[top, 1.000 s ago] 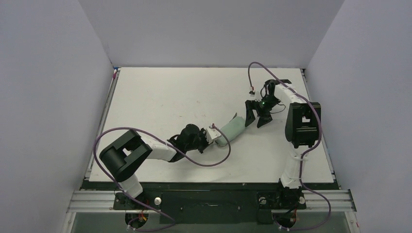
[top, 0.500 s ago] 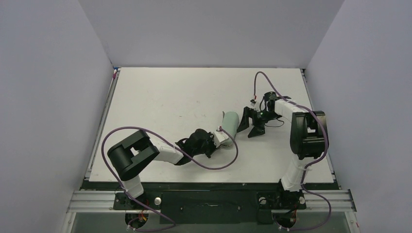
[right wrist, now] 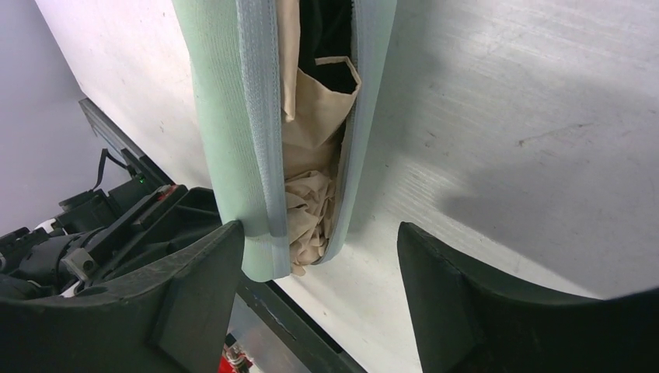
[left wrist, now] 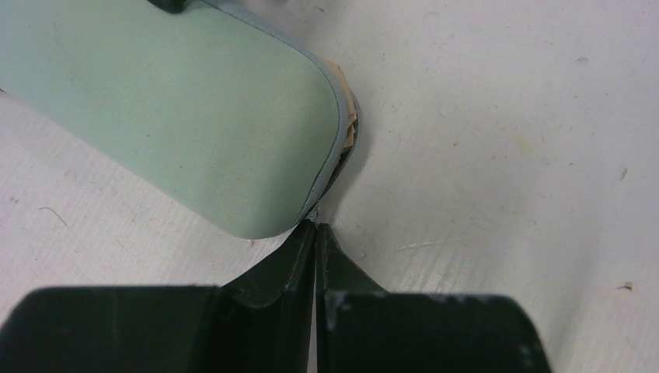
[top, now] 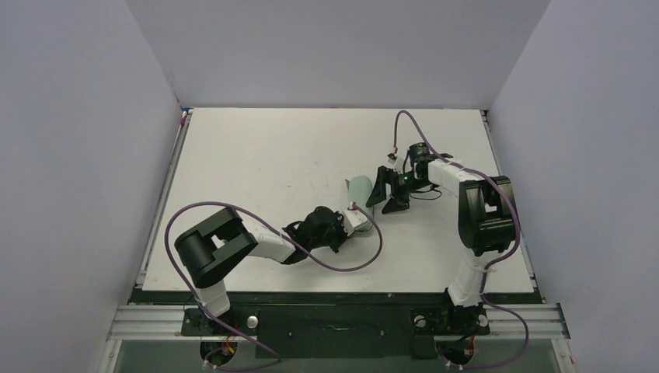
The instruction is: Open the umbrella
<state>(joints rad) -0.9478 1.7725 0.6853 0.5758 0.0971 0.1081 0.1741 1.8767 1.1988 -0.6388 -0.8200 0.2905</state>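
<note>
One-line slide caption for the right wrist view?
Right gripper, jaws open, flanks the mint pouch; tan umbrella fabric shows through its open seam.

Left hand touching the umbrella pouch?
Touching. In the left wrist view, the shut left hand meets the pouch at its corner seam, with no gap visible.

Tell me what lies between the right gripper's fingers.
The open end of the pouch, tan umbrella fabric showing inside; seen in the right wrist view.
</note>
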